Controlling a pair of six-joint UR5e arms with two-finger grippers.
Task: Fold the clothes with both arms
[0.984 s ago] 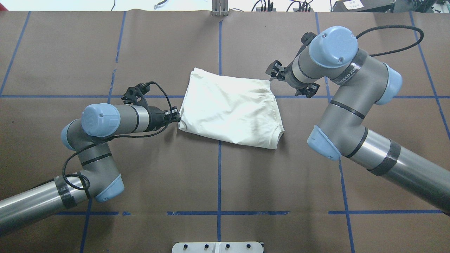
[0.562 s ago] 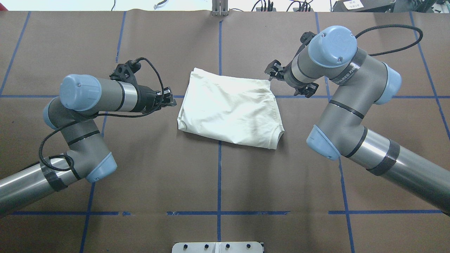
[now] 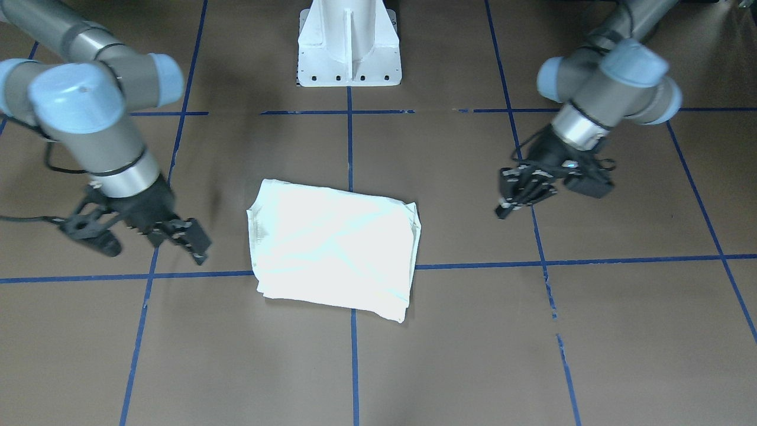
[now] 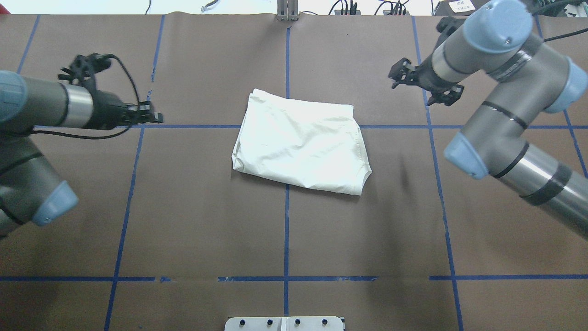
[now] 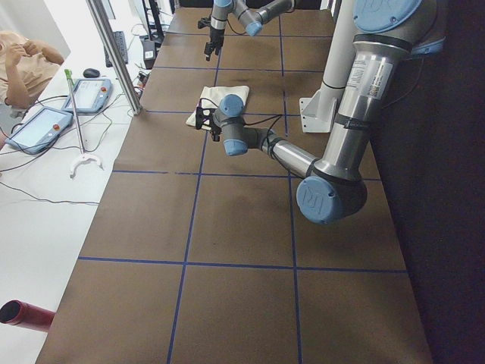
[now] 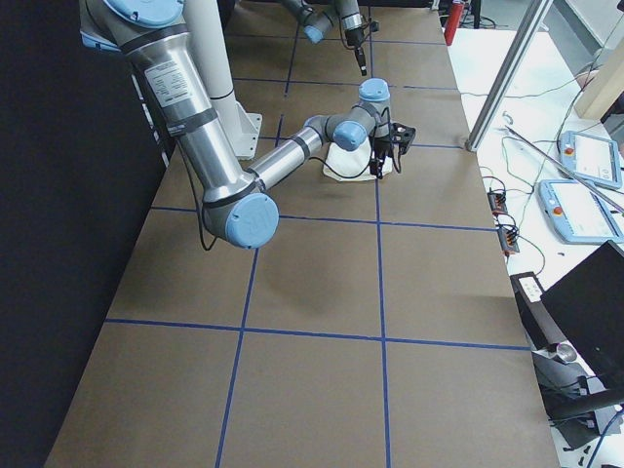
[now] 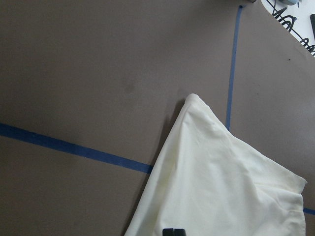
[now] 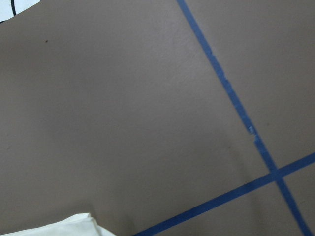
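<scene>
Roughly left-right: folded T-shirt (image 4: pixel 301 142) long axis, collar toward right arm (image 4: pixel 500 124).

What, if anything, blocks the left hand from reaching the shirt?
Probably nothing, so likely yes: only table surface lies between the left hand and the shirt, and the right hand is off its other side.

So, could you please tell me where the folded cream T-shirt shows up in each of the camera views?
Exterior front-facing: T-shirt at centre, slightly low.
Overhead exterior: T-shirt at centre, slightly high.
Exterior left: T-shirt small, upper middle.
Exterior right: T-shirt small, upper middle, partly hidden.
Left wrist-mounted: T-shirt fills the lower right.
Right wrist-mounted: only a T-shirt corner, bottom left.
Shared landmark: the blue tape line running under it.
</scene>
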